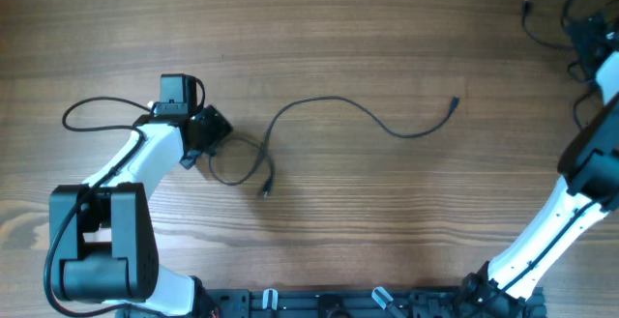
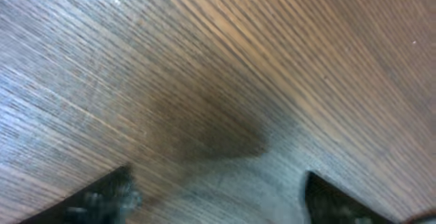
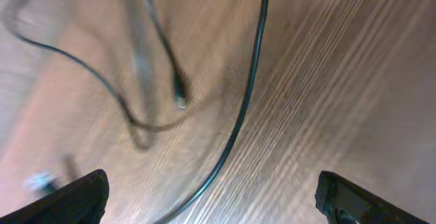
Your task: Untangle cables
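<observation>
One thin black cable [image 1: 334, 102] lies loose across the table's middle, from a plug [image 1: 266, 192] to another plug [image 1: 454, 102]. A small loop of it [image 1: 232, 175] rests just below my left gripper [image 1: 215, 136]. In the left wrist view that gripper [image 2: 218, 200] is open over bare wood with nothing between its fingers. More thin cables [image 1: 566, 18] are bunched at the far right corner, under my right gripper [image 1: 588, 40]. In the right wrist view the gripper [image 3: 214, 197] is open, a cable [image 3: 240, 122] runs between the fingers without being gripped, and a plug end [image 3: 179, 100] lies beyond.
A thicker black arm wire [image 1: 92, 113] loops out to the left of the left arm. The right arm [image 1: 551, 221] rises along the right edge. The wooden table [image 1: 387, 221] is bare between the two arms except for the thin black cable.
</observation>
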You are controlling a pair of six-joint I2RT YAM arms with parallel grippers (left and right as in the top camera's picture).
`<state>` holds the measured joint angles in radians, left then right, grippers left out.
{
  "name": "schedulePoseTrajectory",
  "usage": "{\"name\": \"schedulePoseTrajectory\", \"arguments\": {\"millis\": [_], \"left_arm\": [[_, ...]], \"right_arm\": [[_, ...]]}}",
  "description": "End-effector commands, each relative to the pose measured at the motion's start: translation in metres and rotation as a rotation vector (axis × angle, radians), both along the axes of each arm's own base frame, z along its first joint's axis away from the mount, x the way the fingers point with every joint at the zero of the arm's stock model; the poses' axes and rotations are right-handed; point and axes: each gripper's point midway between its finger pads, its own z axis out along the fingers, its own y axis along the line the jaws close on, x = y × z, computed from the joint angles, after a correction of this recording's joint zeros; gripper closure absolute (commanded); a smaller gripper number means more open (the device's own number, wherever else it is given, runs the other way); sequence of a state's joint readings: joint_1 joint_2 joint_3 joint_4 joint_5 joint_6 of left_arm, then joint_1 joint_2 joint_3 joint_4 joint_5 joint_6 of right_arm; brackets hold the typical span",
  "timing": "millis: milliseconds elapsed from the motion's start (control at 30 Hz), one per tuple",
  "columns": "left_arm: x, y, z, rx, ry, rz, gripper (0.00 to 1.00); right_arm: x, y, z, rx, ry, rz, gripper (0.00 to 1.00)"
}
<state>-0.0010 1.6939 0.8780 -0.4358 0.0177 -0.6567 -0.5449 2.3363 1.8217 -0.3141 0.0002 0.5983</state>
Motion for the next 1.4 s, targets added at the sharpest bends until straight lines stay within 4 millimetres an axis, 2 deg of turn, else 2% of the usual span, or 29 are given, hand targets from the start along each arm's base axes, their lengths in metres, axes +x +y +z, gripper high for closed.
{"name": "schedulePoseTrajectory", "arguments": {"millis": [0, 133, 233, 333, 433, 500, 667, 700, 767, 833, 867, 900, 933, 1033, 1067, 1133, 1267, 1300, 1367], "left_arm": [[-0.028, -0.002, -0.026, -0.021, 0.112, 0.008, 0.01], [-0.029, -0.006, -0.026, -0.040, 0.116, 0.002, 0.01], [-0.028, -0.018, -0.023, -0.106, 0.109, -0.023, 0.02], [-0.022, -0.022, -0.008, -0.127, 0.075, -0.043, 0.04], [-0.010, -0.020, 0.021, -0.088, -0.007, -0.120, 0.00], [-0.003, -0.012, 0.046, -0.037, -0.077, -0.119, 0.00], [-0.007, 0.001, 0.083, 0.006, -0.161, -0.079, 0.00], [-0.011, 0.003, 0.087, 0.003, -0.162, -0.060, 0.00], [-0.018, 0.007, 0.089, -0.002, -0.146, -0.037, 0.00], [-0.023, 0.008, 0.086, -0.002, -0.123, -0.032, 0.00], [-0.026, 0.009, 0.084, -0.001, -0.106, -0.029, 0.00], [-0.029, 0.010, 0.082, 0.000, -0.093, -0.026, 0.00], [-0.031, 0.011, 0.080, -0.001, -0.083, -0.025, 0.00], [-0.035, 0.010, 0.077, -0.010, -0.056, -0.004, 0.00], [-0.039, 0.010, 0.075, -0.019, -0.039, 0.017, 0.00], [-0.050, 0.009, 0.071, -0.047, 0.013, 0.093, 0.00], [-0.056, -0.005, 0.070, -0.137, 0.043, 0.110, 0.00], [-0.061, -0.007, 0.069, -0.138, 0.063, 0.085, 0.03], [-0.069, -0.007, 0.065, -0.124, 0.092, 0.041, 0.22]], "right_arm": [[-0.010, 0.010, 0.135, -0.158, -0.104, 0.083, 0.00], [-0.044, 0.049, 0.194, -0.153, -0.085, 0.121, 0.00], [-0.065, 0.086, 0.226, -0.133, -0.080, 0.153, 0.00], [-0.090, 0.133, 0.244, -0.082, -0.044, 0.199, 0.00], [-0.111, 0.178, 0.242, 0.005, 0.015, 0.226, 0.00], [-0.120, 0.225, 0.231, 0.093, 0.079, 0.345, 0.00], [-0.138, 0.321, 0.191, 0.169, 0.231, 0.707, 0.02], [-0.143, 0.340, 0.177, 0.160, 0.273, 0.774, 0.02], [-0.149, 0.365, 0.157, 0.124, 0.319, 0.895, 0.03], [-0.152, 0.386, 0.136, 0.055, 0.342, 1.046, 0.07], [-0.152, 0.392, 0.127, 0.015, 0.350, 1.104, 0.12], [-0.152, 0.396, 0.111, -0.060, 0.366, 1.180, 0.18], [-0.153, 0.397, 0.096, -0.097, 0.385, 1.205, 0.21], [-0.164, 0.398, 0.060, -0.076, 0.426, 1.173, 0.26], [-0.167, 0.398, 0.052, -0.059, 0.436, 1.153, 0.22], [-0.177, 0.396, 0.032, -0.005, 0.461, 1.086, 0.07], [-0.181, 0.395, 0.016, 0.036, 0.458, 1.018, 0.06], [-0.182, 0.395, 0.014, 0.044, 0.457, 1.005, 0.06], [-0.182, 0.395, 0.012, 0.048, 0.456, 0.998, 0.05]]}}
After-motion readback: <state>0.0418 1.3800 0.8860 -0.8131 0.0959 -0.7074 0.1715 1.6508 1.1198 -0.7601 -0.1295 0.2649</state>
